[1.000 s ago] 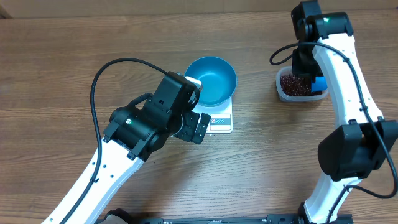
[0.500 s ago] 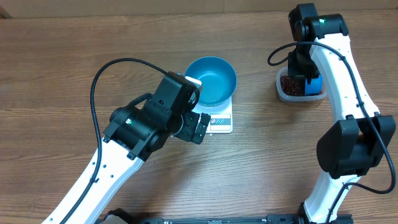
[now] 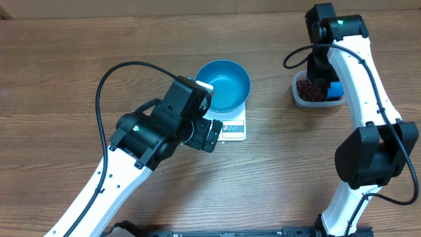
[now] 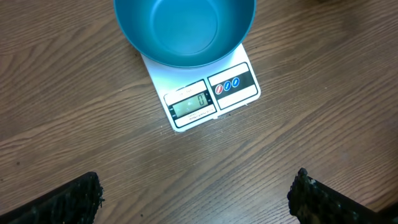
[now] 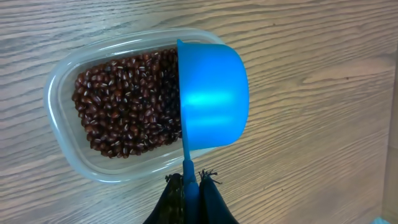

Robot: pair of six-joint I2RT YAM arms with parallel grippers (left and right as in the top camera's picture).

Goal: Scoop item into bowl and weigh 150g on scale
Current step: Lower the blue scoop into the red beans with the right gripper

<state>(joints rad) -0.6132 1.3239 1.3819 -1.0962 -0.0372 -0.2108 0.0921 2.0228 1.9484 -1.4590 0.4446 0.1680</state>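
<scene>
**Table** (image 3: 66, 79): brown wood grain, carrying every item below.

**Scale** (image 3: 231, 127): white, at the table's centre. The overhead view gives its place only. The left wrist view shows the near edge plainly: a grey display with what reads as a single zero, and three round buttons to its right.

**Bowl** (image 3: 223, 85): bright blue, standing on the scale and covering its far part. The display strip is left uncovered. Both views show only blue inside it.

**Left gripper** (image 4: 196, 200): jaws spread as wide as they go, holding nothing. In the wrist view the two dark fingertips sit at the bottom corners, above bare table nearer than the scale. The overhead view places it just left of the scale's near edge.

**Tub** (image 3: 299, 99): clear plastic, at the far right, well apart from the scale.

**Beans** (image 5: 124, 102): dark red-brown, heaped in the tub. The right wrist view shows single grains, the overhead view only a dark patch.

**Scoop** (image 5: 211, 93): small and blue, with its cup over the tub's right end and its outer side facing the wrist camera, so its contents cannot be told. From overhead it is mostly hidden by the arm.

**Right gripper** (image 5: 191, 186): fingers closed tight on the scoop's thin handle.
</scene>
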